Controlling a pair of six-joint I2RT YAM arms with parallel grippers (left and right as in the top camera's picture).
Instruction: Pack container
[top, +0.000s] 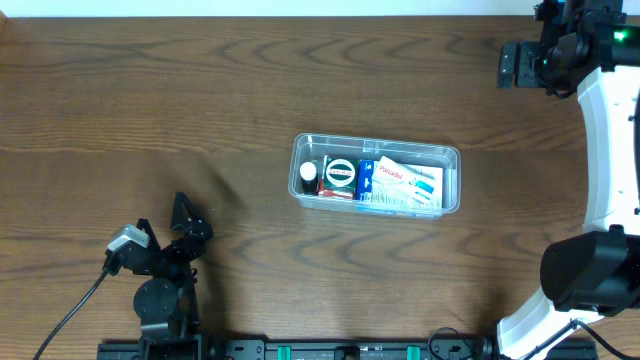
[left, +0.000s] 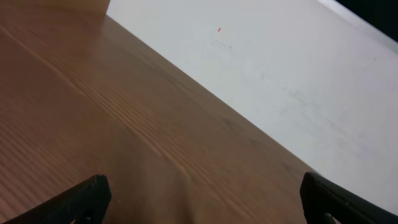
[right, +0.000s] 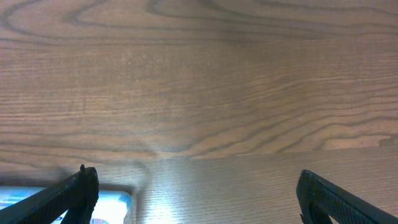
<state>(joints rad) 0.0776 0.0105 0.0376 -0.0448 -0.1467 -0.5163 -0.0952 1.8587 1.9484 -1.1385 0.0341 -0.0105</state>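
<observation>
Starting near left: left gripper (top: 188, 215) parked close to the near edge of the wooden table (top: 120, 100), fingers (left: 93, 193) spread wide apart in the wrist view, only wood grain between them, a pale surface (left: 298, 74) beyond the table's edge. Across to the middle: clear container (top: 452, 185) lying flat on the wood, long side running left to right, well apart from both arms. Inside, from its left end: small dark bottle (top: 307, 174) with a white cap, next a small pack (top: 339, 175) with a round green-and-white label, then a blue-and-white Panadol box (top: 402, 181) filling the right half. Over to the far right corner: right gripper (top: 510, 65) out by the far edge, pointing mostly down, fingers (right: 84, 186) likewise spread wide, gripping nothing, bare wood grain underneath.
</observation>
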